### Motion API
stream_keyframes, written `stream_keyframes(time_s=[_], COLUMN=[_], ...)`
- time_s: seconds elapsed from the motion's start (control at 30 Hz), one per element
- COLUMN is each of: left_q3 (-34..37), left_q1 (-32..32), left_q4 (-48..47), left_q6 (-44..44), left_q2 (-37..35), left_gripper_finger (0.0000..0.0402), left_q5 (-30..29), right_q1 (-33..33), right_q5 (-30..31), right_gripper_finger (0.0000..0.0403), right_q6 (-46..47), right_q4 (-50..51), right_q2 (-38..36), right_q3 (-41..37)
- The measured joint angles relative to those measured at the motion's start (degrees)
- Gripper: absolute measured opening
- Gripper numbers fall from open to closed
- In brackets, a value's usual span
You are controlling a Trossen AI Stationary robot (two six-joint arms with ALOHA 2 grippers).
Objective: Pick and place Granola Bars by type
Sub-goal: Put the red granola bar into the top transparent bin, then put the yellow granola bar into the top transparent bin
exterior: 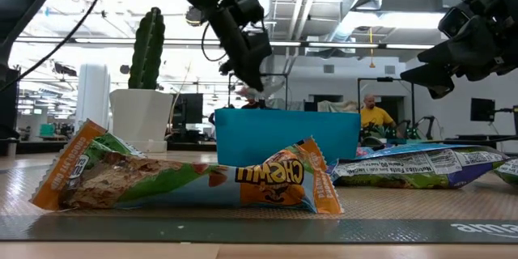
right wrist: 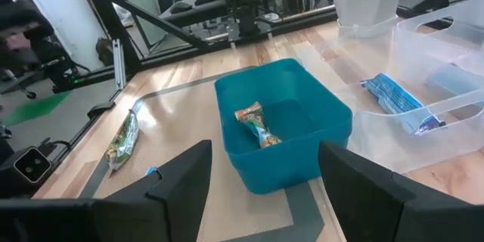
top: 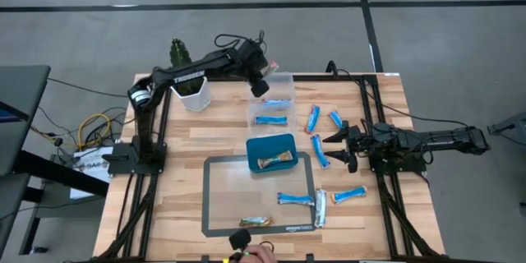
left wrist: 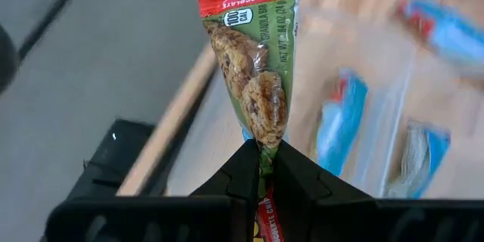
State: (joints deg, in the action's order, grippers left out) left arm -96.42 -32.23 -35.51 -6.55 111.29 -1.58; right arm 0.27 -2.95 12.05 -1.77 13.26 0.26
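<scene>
My left gripper [left wrist: 262,157] is shut on a green-and-red granola bar [left wrist: 253,68] and hovers over the clear container [top: 289,82] at the table's far side. A blue bar [top: 270,119] lies in that container. The teal tray [top: 251,153] holds a tan bar [right wrist: 257,125]. More blue bars [top: 313,118] [top: 294,199] lie on the table to the right. Another green bar [top: 256,222] lies flat on the grey mat. My right gripper [top: 337,144] is open, raised above the table right of the tray and touching nothing. My left gripper pinches the green-and-red bar between its two fingers near one end of the wrapper [left wrist: 263,140]. The fingers [exterior: 247,65] slant downward from above. The bar juts out past the fingertips in line with them, lifted clear above the clear container.
A potted cactus [top: 191,90] stands at the far left of the table, next to the left arm. A grey mat [top: 222,205] covers the near middle. A person's hand [top: 261,253] shows at the near edge. A silver-white bar [top: 320,208] lies by the mat's right edge.
</scene>
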Motion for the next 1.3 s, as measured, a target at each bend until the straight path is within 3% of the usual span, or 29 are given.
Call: stream_keyframes(time_s=[0.3, 0.67, 0.87, 1.1, 1.3], left_q3=[0.09, 0.09, 0.09, 0.87, 11.45], left_q1=[0.0, 0.01, 0.8, 2.96, 7.22], left_q4=[0.7, 0.29, -0.09, -0.74, 2.6], left_q6=[-2.95, -2.42, -1.34, -1.26, 1.18], left_q2=[1.95, 2.01, 1.61, -4.12, -13.82], left_gripper_finger=[0.0033, 0.0132, 0.0156, 0.0154, 0.0153], left_q5=[0.68, 0.31, 0.28, 0.33, 0.28], right_q1=[0.0, 0.01, 0.0, 0.01, 0.02], right_q5=[0.01, -0.01, -0.01, -0.03, -0.03], right_gripper_finger=[0.0235, 0.0235, 0.0235, 0.0235, 0.0235], right_q6=[0.0, 0.0, 0.02, 0.01, 0.01], right_q4=[0.01, -0.02, -0.01, -0.01, 0.01], right_q2=[0.2, 0.19, 0.2, 0.19, 0.2], right_q3=[0.0, 0.01, -0.01, 0.0, 0.01])
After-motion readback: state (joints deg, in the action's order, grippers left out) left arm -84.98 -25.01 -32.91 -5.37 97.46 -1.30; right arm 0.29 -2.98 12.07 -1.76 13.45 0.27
